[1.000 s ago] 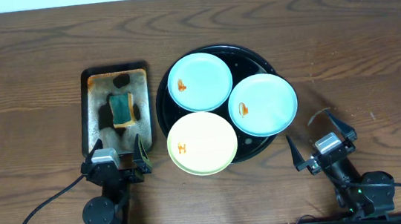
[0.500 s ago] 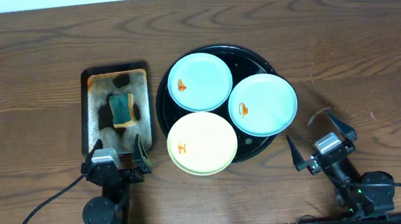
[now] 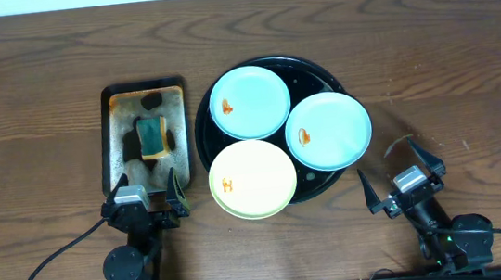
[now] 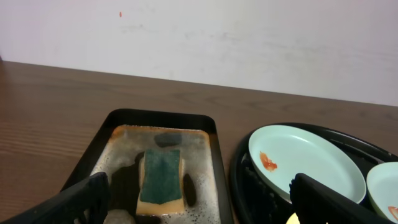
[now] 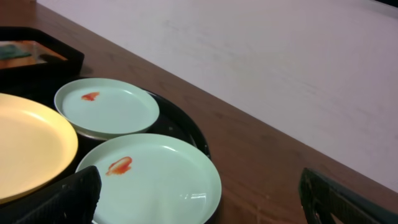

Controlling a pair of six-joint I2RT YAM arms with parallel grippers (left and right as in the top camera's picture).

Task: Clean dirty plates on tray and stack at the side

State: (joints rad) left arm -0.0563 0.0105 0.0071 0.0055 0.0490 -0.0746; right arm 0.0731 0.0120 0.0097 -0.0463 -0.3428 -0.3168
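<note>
3 plates point(image 3: 248, 103), each orange-smeared, on glossy blk tray point(image 3: 311, 73).

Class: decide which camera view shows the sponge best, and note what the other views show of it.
The left wrist view: the sponge lies close and whole, green top and yellow side plain, in the small tray. Overhead shows it whole but small. Right wrist catches only a green sliver at its left edge.

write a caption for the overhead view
Two mint plates and a yellow plate, smeared orange, on a black tray beside a sponge in a metal tray; left fingers and right fingers open.
</note>
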